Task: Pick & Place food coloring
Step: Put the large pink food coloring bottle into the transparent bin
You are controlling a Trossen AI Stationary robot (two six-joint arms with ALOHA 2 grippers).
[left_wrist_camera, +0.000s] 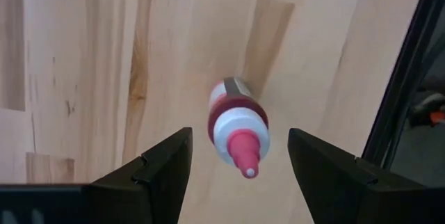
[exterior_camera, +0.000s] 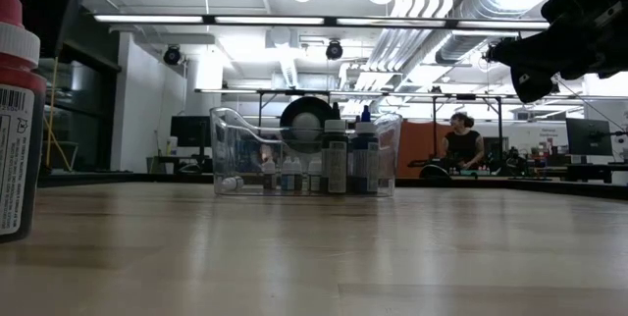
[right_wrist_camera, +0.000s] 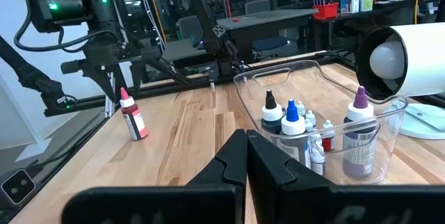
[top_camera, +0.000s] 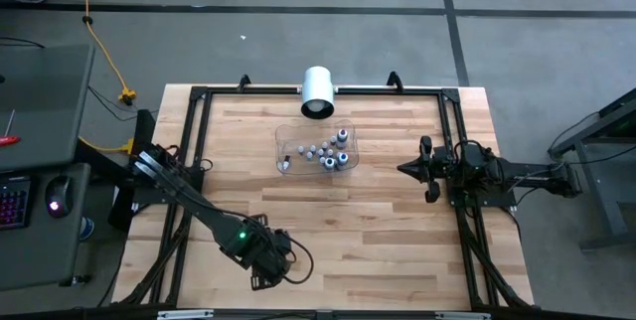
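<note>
The left pincer (left_wrist_camera: 240, 175) hangs over the near edge of the wooden counter (top_camera: 378, 240), toward the left corner. Its two dark fingers (left_wrist_camera: 163, 165) stand wide apart, one on each side of a red-capped food coloring bottle (left_wrist_camera: 237, 126). The fingers do not touch the bottle; a gap shows on both sides. The bottle stands upright on the counter, alone, well apart from the others. In the low view it shows very close at the left edge, with a white label.

The rest of the food coloring bottles (top_camera: 328, 151) stand together in a clear plastic tray (top_camera: 288, 139) in the far middle of the counter. In the right wrist view some of them have dark, blue and purple caps, and smaller white ones stand between them; the exact number is perhaps not possible to count.

Just behind the tray, a large white cylinder (top_camera: 318, 89) lies at the far edge.

The right pincer (right_wrist_camera: 245, 156) waits above the right side of the counter, its fingers pressed together and holding nothing.

In the room behind, a person (exterior_camera: 459, 144) sits at a desk.
</note>
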